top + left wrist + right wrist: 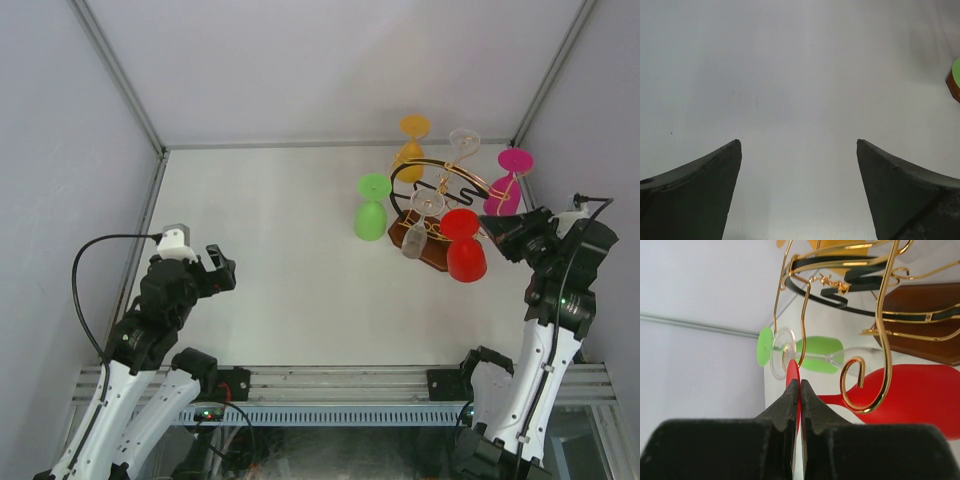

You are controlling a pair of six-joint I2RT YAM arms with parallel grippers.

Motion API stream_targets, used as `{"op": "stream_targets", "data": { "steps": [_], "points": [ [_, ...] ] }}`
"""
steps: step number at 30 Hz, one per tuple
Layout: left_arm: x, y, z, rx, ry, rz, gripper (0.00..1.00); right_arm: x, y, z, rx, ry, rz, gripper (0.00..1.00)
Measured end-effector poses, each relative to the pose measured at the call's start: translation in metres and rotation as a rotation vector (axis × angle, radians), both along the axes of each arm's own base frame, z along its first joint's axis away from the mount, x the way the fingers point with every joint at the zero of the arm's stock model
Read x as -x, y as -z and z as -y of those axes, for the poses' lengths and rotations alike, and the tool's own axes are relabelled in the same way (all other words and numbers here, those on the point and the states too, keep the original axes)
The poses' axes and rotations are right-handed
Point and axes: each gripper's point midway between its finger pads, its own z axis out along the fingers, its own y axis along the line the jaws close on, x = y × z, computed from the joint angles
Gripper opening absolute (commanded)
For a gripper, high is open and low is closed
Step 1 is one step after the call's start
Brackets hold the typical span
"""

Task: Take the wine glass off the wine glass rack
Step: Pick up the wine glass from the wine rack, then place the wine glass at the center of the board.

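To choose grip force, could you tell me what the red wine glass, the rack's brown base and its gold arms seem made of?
Red wine glass: likely plastic, opaque-looking with soft sheen. Brown base: probably varnished wood, glossy. Thin gold arms: polished metal wire, bright reflections.

The white table [280, 250] is enclosed by pale grey walls [60, 120] joined by aluminium frame struts [120, 75], and a slotted aluminium rail [340, 385] runs along its near edge. Six wine glasses are grouped near the far right corner of the table. The green wine glass [371, 215] is at the left of the group, the orange wine glass [412, 140] nearest the far edge, the pink wine glass [508, 180] nearest the right edge, the first clear wine glass [463, 140] between the orange and pink ones, and the second clear wine glass [418, 232] just right of the green one.
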Motion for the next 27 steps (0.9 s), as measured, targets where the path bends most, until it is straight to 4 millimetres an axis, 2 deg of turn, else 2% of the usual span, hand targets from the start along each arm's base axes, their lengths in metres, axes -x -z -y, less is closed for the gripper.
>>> {"op": "stream_targets", "data": {
  "steps": [7, 14, 17, 22, 27],
  "points": [
    [0.0, 0.0, 0.002, 0.004, 0.009, -0.001, 1.0, 0.019, 0.002, -0.021, 0.018, -0.094, -0.008, 0.0],
    [0.003, -0.008, 0.023, 0.081, 0.104, 0.023, 0.99, 0.043, -0.002, -0.049, 0.041, -0.2, 0.011, 0.0],
    [0.006, -0.018, 0.044, 0.179, 0.187, 0.052, 0.98, 0.055, -0.001, -0.062, 0.044, -0.255, 0.011, 0.0],
    [0.012, -0.045, 0.1, 0.457, 0.399, 0.064, 0.97, 0.067, 0.002, -0.082, 0.044, -0.349, -0.006, 0.0],
    [0.02, -0.056, 0.141, 0.698, 0.532, 0.011, 0.97, 0.079, 0.003, -0.107, 0.042, -0.474, -0.007, 0.0]
  ]
}}
